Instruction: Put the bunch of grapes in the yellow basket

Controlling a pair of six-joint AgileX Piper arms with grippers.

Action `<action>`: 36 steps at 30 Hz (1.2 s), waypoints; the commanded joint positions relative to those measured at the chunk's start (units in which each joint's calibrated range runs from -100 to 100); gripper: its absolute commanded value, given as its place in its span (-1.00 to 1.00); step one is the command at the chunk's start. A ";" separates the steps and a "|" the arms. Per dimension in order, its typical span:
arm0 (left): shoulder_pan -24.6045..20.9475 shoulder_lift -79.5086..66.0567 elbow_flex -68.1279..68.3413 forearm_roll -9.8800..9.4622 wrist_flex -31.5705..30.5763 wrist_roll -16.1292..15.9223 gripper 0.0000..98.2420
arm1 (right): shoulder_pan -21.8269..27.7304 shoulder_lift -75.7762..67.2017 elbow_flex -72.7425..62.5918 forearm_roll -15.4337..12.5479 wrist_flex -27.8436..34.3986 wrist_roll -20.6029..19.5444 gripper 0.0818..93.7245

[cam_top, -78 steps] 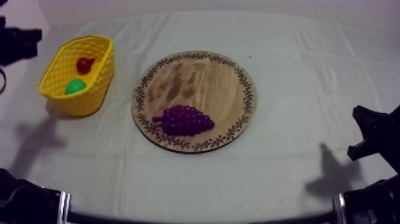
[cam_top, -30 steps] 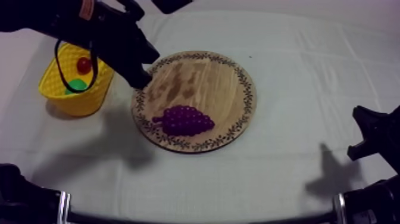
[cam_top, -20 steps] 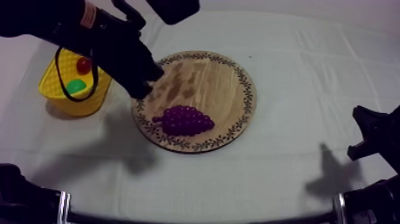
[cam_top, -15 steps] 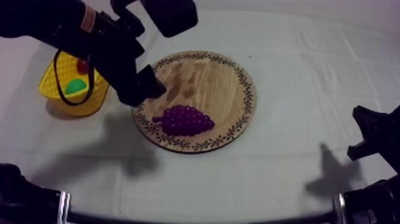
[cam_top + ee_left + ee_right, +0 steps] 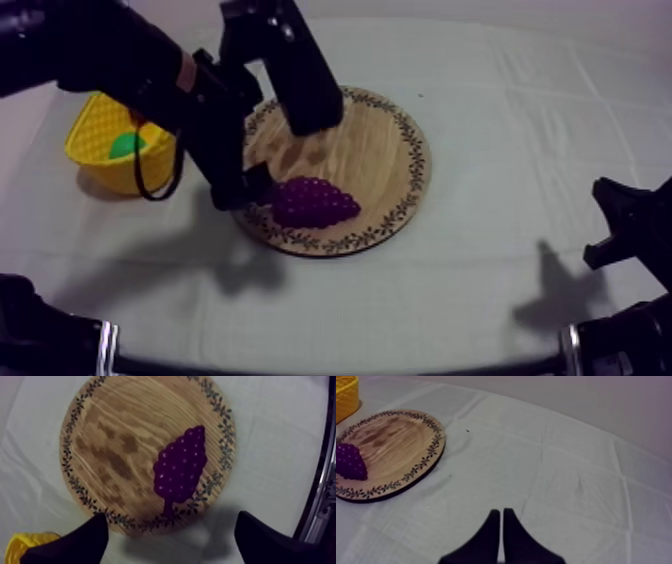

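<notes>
Your bunch of grapes (image 5: 312, 202) lies on the wooden board (image 5: 370, 150), mid-frame in the top view. Your left gripper (image 5: 170, 517) hovers at the grapes' stem end, fingers spread wide. The yellow basket (image 5: 100, 165) sits upper left. Your right gripper (image 5: 501, 513) is clenched over cloth (image 5: 576, 476).

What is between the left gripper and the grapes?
Left wrist view: only the rim of the wooden board and bare cloth lie between the left gripper and the bunch of grapes.
</notes>
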 commanded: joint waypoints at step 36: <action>-0.84 29.26 -3.15 0.47 -21.92 -5.88 0.82 | 0.02 -0.01 -0.03 0.01 0.00 0.00 -0.99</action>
